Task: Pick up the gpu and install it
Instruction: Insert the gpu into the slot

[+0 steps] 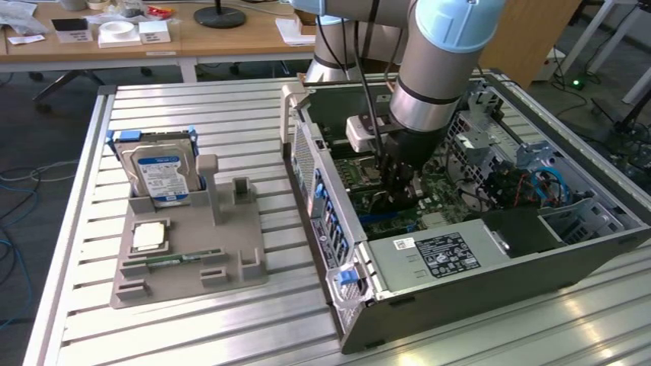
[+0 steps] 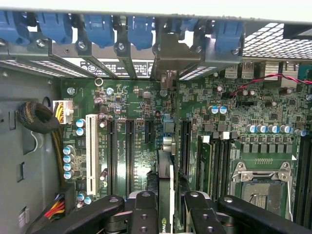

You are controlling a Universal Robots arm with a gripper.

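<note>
My gripper point(image 1: 400, 187) is reaching down into the open computer case point(image 1: 336, 191), just over the green motherboard point(image 2: 141, 151). In the wrist view the gripper point(image 2: 165, 214) is shut on the gpu point(image 2: 165, 170), a thin dark card seen edge-on between the black fingers point(image 2: 144, 209). The card stands upright along an expansion slot, and its silvery bracket point(image 2: 173, 53) sits at the case's rear openings among the blue slot clips point(image 2: 139, 29). Whether its lower edge is seated in the slot is hidden.
A grey parts holder point(image 1: 188, 252) left of the case carries a hard drive point(image 1: 158, 171), a processor point(image 1: 149, 235) and a memory stick point(image 1: 173, 261). Inside the case are the power supply point(image 1: 437, 255), cable bundles point(image 2: 36, 119), memory slots point(image 2: 214, 161) and the processor socket point(image 2: 261, 187).
</note>
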